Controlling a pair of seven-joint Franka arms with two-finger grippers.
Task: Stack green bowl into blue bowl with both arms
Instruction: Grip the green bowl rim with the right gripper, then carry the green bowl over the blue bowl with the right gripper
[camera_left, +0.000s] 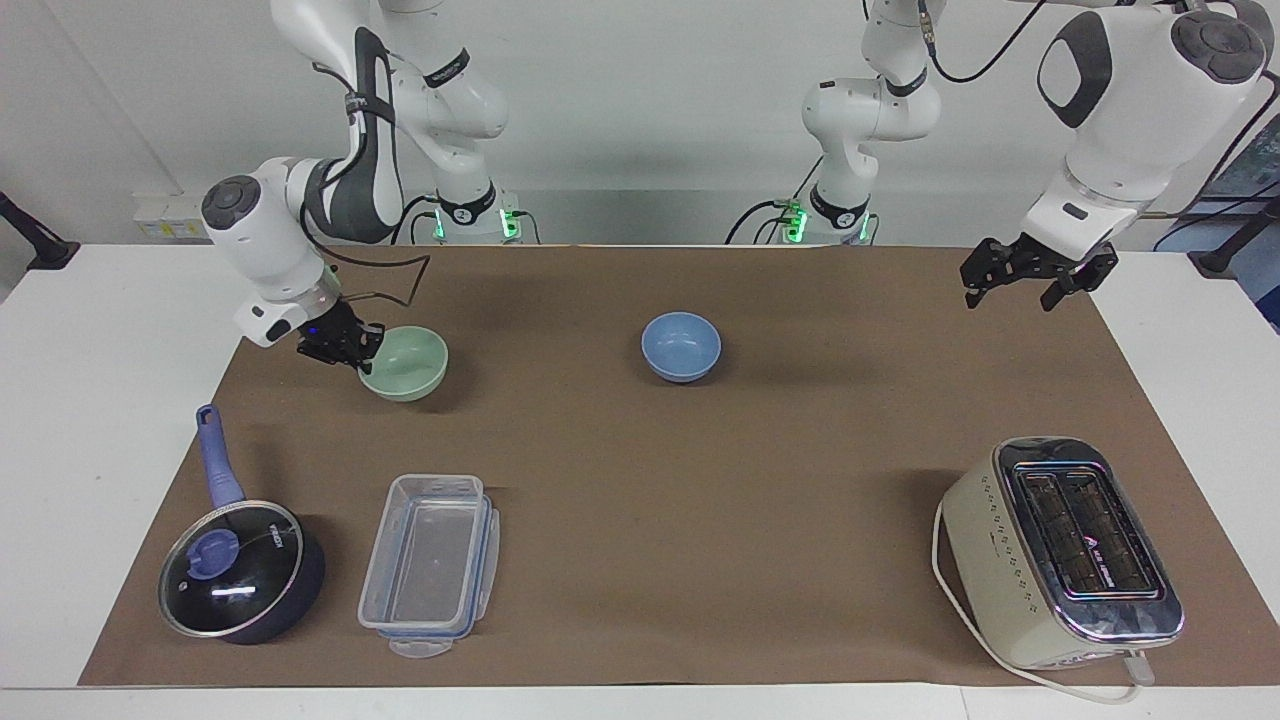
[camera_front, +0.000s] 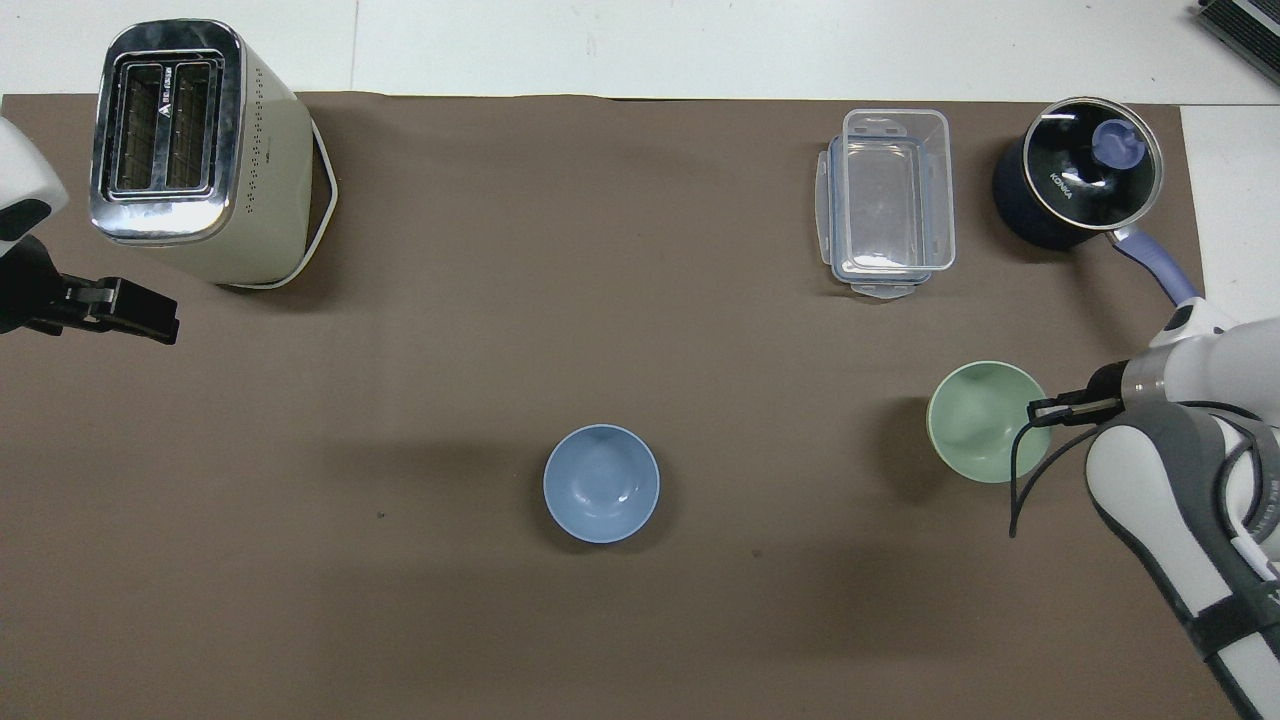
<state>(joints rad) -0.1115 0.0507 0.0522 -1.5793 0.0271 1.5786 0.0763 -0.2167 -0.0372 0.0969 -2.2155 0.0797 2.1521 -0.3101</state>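
Both right fingers (camera_left: 362, 352) pinch the green bowl (camera_left: 405, 362) rim.

My right tool (camera_left: 357, 352) clamped on green bowl (camera_left: 405, 362) rim, pointing straight down; my left tool (camera_left: 1040, 272) spread, hanging raised, arm waiting.

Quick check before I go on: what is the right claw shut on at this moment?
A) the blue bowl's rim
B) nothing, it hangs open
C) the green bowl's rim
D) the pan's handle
C: the right claw pinches the rim of the green bowl, lifted off the mat, while the blue bowl sits untouched.
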